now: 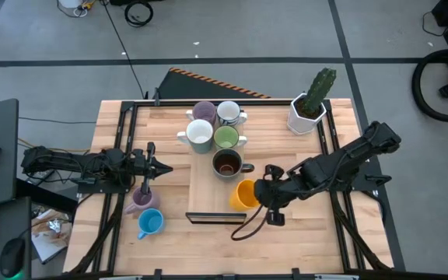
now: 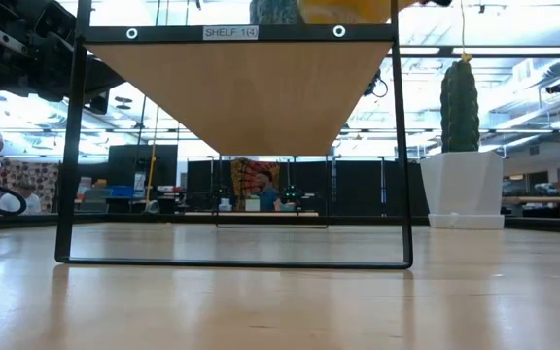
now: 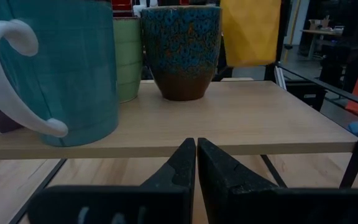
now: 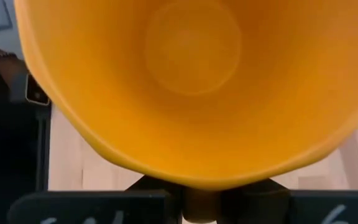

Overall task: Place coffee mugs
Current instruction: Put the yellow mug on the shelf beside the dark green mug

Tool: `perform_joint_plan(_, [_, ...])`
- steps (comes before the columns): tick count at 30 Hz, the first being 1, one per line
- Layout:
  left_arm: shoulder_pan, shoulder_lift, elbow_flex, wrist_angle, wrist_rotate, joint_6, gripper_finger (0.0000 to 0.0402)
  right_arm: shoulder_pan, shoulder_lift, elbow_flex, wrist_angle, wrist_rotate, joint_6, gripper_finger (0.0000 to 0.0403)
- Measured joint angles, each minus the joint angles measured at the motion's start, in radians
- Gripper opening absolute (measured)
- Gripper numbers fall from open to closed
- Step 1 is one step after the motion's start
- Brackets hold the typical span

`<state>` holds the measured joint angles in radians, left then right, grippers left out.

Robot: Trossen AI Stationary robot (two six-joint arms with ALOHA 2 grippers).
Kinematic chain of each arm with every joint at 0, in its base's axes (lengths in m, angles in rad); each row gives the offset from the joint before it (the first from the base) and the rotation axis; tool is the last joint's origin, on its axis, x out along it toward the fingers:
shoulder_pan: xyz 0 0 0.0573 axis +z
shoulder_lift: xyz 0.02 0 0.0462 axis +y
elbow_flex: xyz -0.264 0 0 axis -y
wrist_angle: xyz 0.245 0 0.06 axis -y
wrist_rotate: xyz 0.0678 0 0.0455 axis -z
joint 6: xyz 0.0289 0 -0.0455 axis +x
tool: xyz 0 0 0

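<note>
A low wooden shelf [image 1: 201, 198] stands mid-table. On it are a purple mug [image 1: 203, 111], a grey-white mug [image 1: 229, 113], a white mug [image 1: 199, 134], a light green mug [image 1: 225, 138] and a dark brown mug [image 1: 225, 163]. My right gripper [image 1: 261, 194] is shut on the orange mug [image 1: 244, 193] over the shelf's near right part. My left gripper [image 1: 160, 166] is shut and touches nothing, level with the shelf's left edge. A second purple mug [image 1: 141, 198] and a blue mug [image 1: 150, 223] stand on the table to the left. My right gripper holds the orange mug [image 4: 191, 93] by a part on its right side [image 4: 201, 208], pinched between the two fingers; the mug's body hides which part. The fingers come from the table's right, slanting down. In the left wrist view the orange mug [image 3: 250, 31] hangs just above the shelf board.
A white faceted pot with a green cactus [image 1: 309, 109] stands at the table's far right. The shelf's black frame [image 2: 231, 261] rests on the table. Bare shelf board lies beside the dark brown mug [image 3: 182, 50] and at the near end.
</note>
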<state>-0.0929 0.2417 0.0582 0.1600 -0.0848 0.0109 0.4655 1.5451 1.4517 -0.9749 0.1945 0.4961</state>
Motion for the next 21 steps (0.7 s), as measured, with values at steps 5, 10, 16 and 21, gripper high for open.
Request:
perform_joint_plan(5, [0.000,0.000,0.000,0.000,0.000,0.000,0.0023,-0.030,0.039,0.000,-0.004,-0.030,-0.012,0.0053])
perform_joint_plan(10, [0.000,0.000,0.000,0.000,0.000,0.000,0.0023,-0.043,0.048,0.001,0.025,-0.036,-0.038,0.0058])
perform_joint_plan(16, [0.000,0.000,0.000,0.003,0.000,0.000,0.0023,-0.053,0.065,0.002,0.062,-0.062,-0.074,0.0058])
perform_joint_plan(21, [0.000,0.000,0.000,0.001,0.000,0.000,0.0023,-0.065,0.072,0.002,0.077,-0.084,-0.081,0.0059])
